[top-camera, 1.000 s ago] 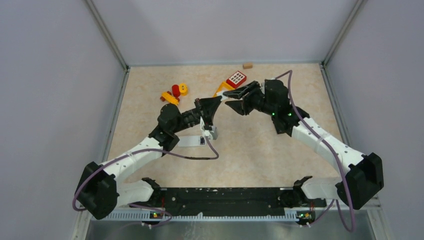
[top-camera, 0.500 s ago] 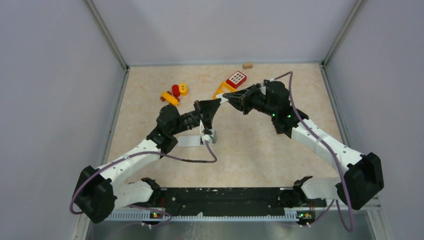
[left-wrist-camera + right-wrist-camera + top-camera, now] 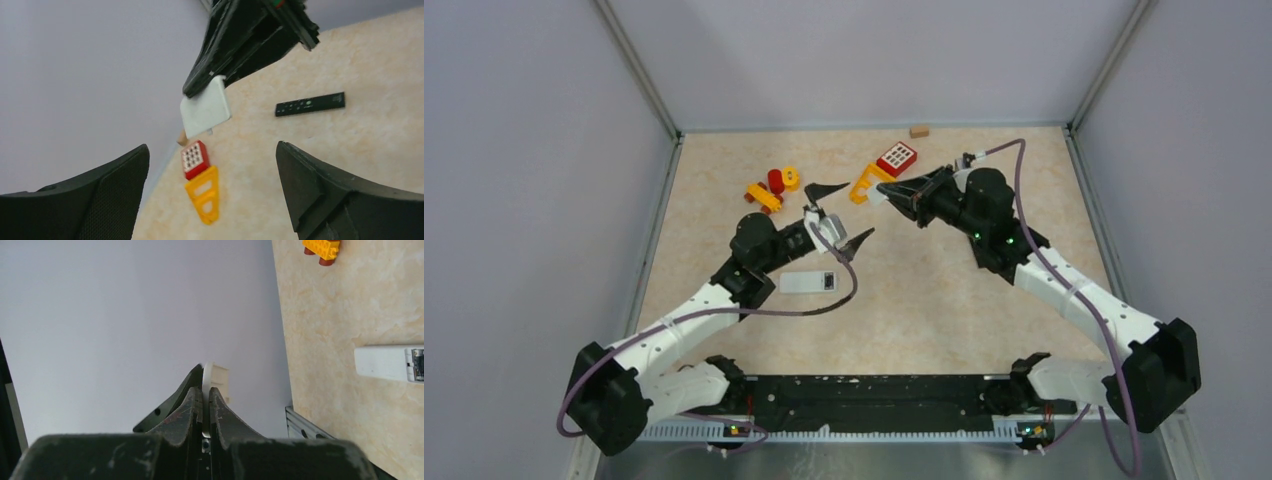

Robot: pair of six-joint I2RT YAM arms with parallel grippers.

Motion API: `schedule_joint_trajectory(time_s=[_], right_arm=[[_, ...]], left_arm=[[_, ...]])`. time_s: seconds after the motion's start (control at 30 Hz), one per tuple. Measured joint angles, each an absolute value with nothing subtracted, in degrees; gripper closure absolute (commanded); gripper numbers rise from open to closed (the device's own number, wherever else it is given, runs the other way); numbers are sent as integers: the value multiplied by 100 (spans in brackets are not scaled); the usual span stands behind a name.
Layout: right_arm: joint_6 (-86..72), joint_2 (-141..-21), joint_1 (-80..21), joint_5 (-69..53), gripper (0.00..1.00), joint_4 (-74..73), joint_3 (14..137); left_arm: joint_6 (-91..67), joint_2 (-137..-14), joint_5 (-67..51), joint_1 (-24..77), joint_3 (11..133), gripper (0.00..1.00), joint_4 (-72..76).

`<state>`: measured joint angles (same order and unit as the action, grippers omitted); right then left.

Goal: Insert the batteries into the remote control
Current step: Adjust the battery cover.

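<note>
A white remote control (image 3: 808, 282) lies flat on the table below my left gripper, with a dark opening at its right end; the right wrist view also shows the remote (image 3: 387, 362). My left gripper (image 3: 836, 213) hangs open above the table with nothing between its fingers (image 3: 212, 147). My right gripper (image 3: 876, 193) is shut on a thin white cover plate (image 3: 206, 107), held edge-on between its pads (image 3: 206, 385) above the table. The batteries are in the remote's opening.
A black remote (image 3: 310, 104) lies further back. A red keypad toy (image 3: 897, 158) and a yellow triangle piece (image 3: 862, 182) sit under the right gripper. Red and yellow bricks (image 3: 774, 185) are at the back left, a small wooden block (image 3: 919, 130) by the far wall.
My left gripper opened wide, letting go of the white plate, and drew back left. My right gripper closed on the plate and shifted slightly right with it.
</note>
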<state>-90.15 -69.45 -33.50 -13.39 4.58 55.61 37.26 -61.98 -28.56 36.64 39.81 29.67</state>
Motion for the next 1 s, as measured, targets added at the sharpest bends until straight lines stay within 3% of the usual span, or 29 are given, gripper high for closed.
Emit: schedule_joint_trajectory(time_s=[0.23, 0.37, 0.5, 0.7, 0.9, 1.0], right_arm=[[-8560, -6552, -3350, -1083, 100, 1063, 5131], [-8370, -6466, -3350, -1041, 100, 1614, 4825], [-8215, -6326, -3350, -1050, 100, 2198, 4613], [-8228, -5988, -3350, -1107, 100, 2823, 4569], [-8374, -5953, -3347, -1229, 100, 2941, 4532], [-8405, -5953, -3347, -1234, 100, 2926, 4491]], left_arm=[[-622, -5916, -1699, 3656, 4257, 1, 2292], [-2869, -5837, -1739, 3581, 4484, 2, 2139], [-4947, -6058, -2340, 3352, 4582, 20, 2521], [-7572, -7157, -3114, 3173, 4582, 38, 4318], [-8890, -7741, -3371, 3173, 4582, 50, 5621], [-9100, -7706, -3382, 3173, 4591, 61, 5942]])
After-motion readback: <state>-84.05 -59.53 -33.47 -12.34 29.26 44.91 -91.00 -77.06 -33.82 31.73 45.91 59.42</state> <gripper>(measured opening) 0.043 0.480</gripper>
